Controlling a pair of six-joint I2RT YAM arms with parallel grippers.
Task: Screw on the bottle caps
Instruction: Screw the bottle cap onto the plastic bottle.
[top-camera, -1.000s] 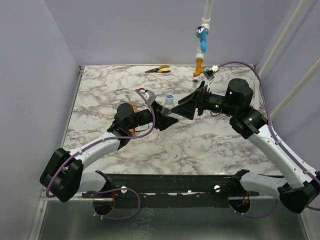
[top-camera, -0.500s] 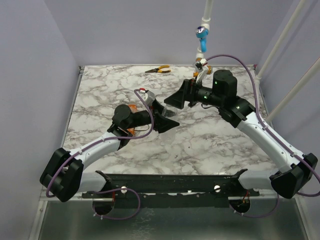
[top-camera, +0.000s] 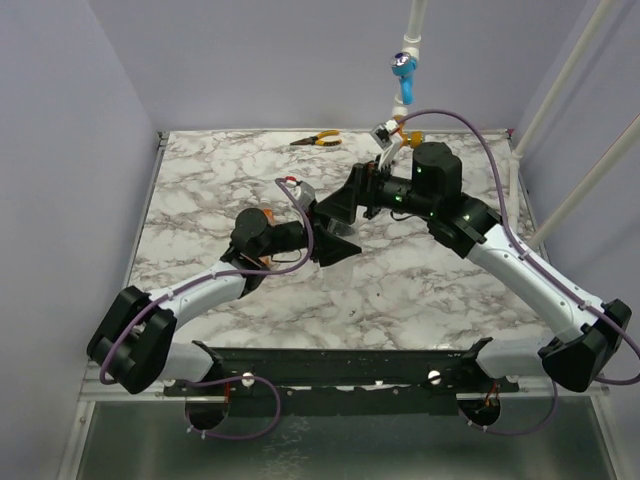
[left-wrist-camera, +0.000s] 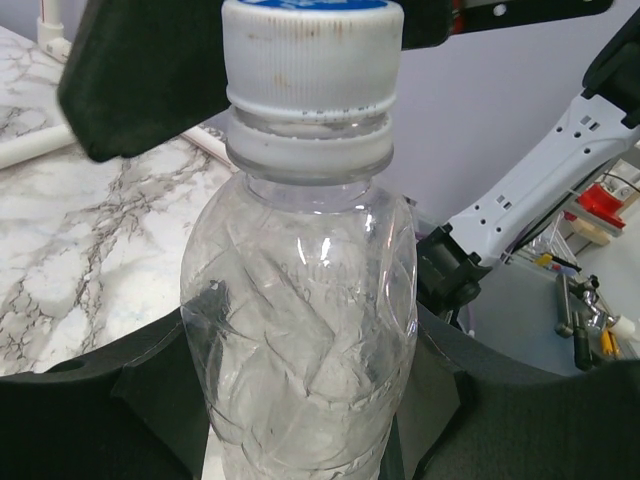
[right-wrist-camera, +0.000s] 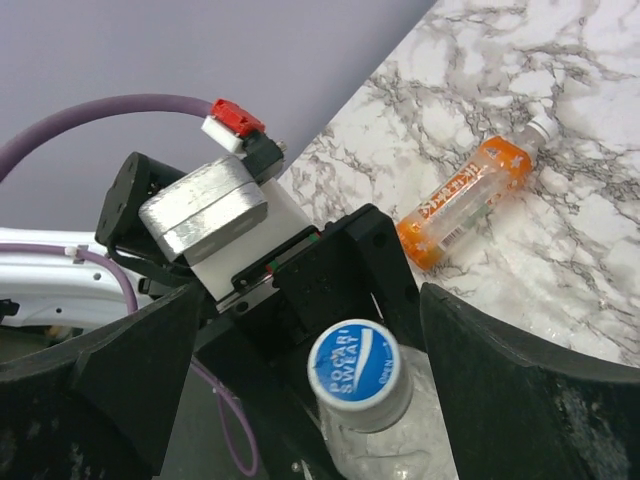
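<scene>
Left wrist: clear bottle (left-wrist-camera: 300, 330) upright, cap (left-wrist-camera: 312, 50) topmost

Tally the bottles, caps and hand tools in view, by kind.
Bottles: 2, clear crinkled plastic bottle, slim orange plastic bottle
Caps: 2, white ribbed cap with blue top, small whitish cap
Pliers: 1, orange-handled pliers
Total: 5

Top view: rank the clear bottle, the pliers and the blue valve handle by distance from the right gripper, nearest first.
1. Clear bottle: its cap sits between the right gripper's open fingers.
2. Pliers: near the table's far edge.
3. Blue valve handle: up on the pipe beyond the table.
</scene>
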